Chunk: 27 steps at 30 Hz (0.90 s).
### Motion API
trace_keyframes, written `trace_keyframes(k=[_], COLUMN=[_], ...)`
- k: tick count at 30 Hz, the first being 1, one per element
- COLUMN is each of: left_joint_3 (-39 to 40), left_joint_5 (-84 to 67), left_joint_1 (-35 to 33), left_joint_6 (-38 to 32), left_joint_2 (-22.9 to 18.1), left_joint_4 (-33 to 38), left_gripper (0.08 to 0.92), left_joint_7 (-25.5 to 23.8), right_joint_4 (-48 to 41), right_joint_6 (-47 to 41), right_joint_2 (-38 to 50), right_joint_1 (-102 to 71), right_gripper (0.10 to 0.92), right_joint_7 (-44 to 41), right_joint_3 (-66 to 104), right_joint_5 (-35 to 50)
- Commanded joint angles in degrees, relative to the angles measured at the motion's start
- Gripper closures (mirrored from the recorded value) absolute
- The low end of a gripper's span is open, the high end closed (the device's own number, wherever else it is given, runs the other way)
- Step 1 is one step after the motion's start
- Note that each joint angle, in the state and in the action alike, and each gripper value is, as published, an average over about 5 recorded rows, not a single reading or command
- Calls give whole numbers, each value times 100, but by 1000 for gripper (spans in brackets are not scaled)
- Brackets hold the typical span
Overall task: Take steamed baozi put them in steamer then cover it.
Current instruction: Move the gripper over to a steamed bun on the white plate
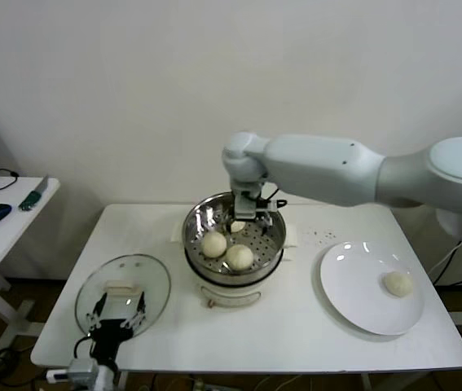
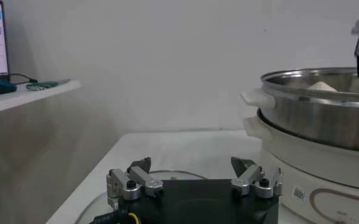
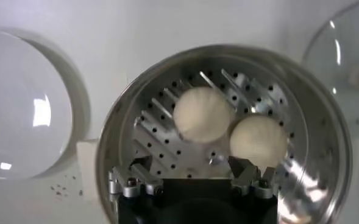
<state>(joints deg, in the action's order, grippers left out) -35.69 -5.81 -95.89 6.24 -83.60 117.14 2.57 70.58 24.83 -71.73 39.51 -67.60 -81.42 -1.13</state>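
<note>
Head view: right gripper (image 1: 244, 218) hangs above the steamer (image 1: 273, 244), fingers spread; lift clear before fetching the last baozi (image 1: 398, 283).

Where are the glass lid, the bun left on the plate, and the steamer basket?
glass lid (image 1: 137, 277), head view, on the clear glass beside its handle.
bun on the plate (image 1: 398, 283), head view, on its rounded top.
steamer basket (image 3: 325, 140), right wrist view, on its shiny metal wall.
</note>
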Motion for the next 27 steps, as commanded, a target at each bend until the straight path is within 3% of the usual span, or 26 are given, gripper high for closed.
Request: trace_keyframes(k=[1, 5, 10, 19, 27], left_joint_3=[12, -9, -38, -67, -131], left_joint_5=[31, -10, -74, -78, -18], left_joint_1=[3, -15, -61, -101, -145], left_joint_6=[-8, -27, -47, -7, 37], left_joint_2=[-4, 34, 73, 89, 60], left_joint_4=[29, 24, 21, 117, 161], left_gripper=[177, 177, 177, 177, 177], left_joint_7=[0, -3, -6, 1, 18], right_joint_4=[147, 292, 332, 175, -714], right_joint_6=[-1519, -2882, -3481, -3550, -3055], right_joint_2=[1289, 1969, 2786, 4025, 4246], right_joint_1=[789, 908, 735, -1009, -2898], right_gripper=[203, 203, 203, 203, 203], right_joint_7=[833, 1209, 1069, 840, 482], right_joint_3=[-716, -984, -1035, 39, 1909], right_joint_5=[1621, 2509, 2605, 1419, 59])
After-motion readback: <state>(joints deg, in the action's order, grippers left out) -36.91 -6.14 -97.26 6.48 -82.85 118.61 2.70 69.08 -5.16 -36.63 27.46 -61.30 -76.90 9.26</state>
